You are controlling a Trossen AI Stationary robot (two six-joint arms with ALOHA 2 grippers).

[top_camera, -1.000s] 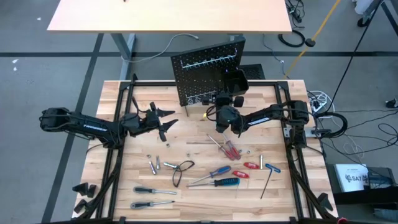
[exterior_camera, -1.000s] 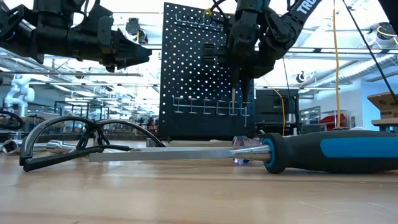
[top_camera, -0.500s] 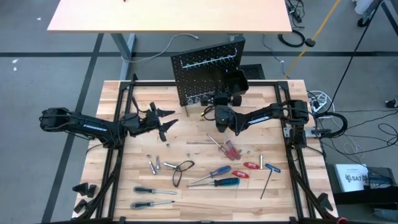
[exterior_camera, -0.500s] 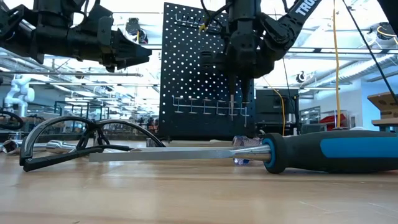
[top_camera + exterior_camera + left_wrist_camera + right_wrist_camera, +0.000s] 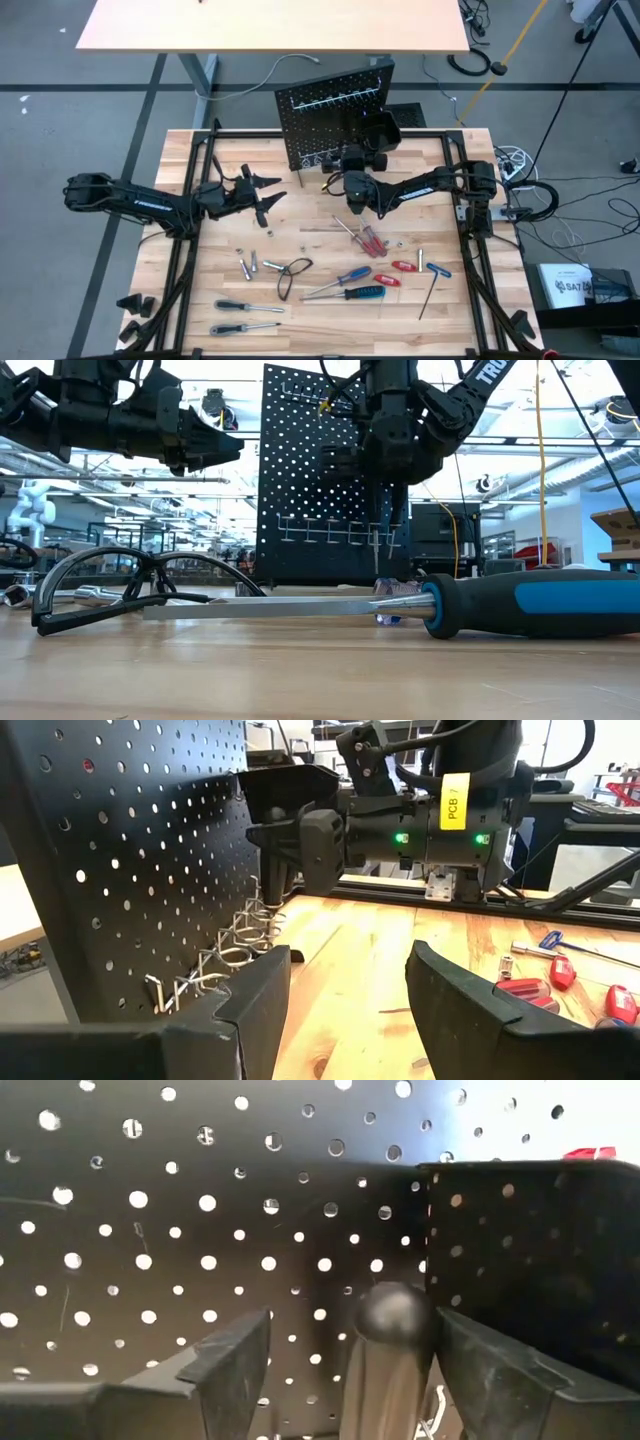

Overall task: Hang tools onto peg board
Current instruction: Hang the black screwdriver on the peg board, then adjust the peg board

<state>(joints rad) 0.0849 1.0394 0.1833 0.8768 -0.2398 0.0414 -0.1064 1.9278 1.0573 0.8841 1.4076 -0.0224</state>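
The black peg board (image 5: 330,115) stands upright at the table's far edge, with a small black bin (image 5: 380,130) on it. My right gripper (image 5: 352,157) is level against the board, open. A black-handled screwdriver (image 5: 388,1342) stands upright between its fingers. The screwdriver's thin shaft (image 5: 375,546) hangs down through the board's lower row of wire hooks (image 5: 255,920). My left gripper (image 5: 272,193) waits open above the table's left half. Other tools lie loose on the near table: red screwdrivers (image 5: 366,238), blue ones (image 5: 352,275) and a pair of black-framed glasses. My right gripper has its fingers on either side of the screwdriver's round-topped handle (image 5: 392,1315). The handle stands close beside one finger (image 5: 470,1355) and well apart from the other. I cannot tell whether that finger touches it. The fingers come level from the table's near side.
Black-handled screwdrivers (image 5: 245,307), small silver bits (image 5: 248,265) and a hex key (image 5: 432,290) lie on the near half. A blue-and-black screwdriver (image 5: 530,603) lies close before the low camera. The black frame rails (image 5: 185,250) run along both table sides.
My right gripper has opened at the peg board and let go of the black-handled screwdriver. The screwdriver's shaft now hangs a little lower through the bottom hook row than a second ago.
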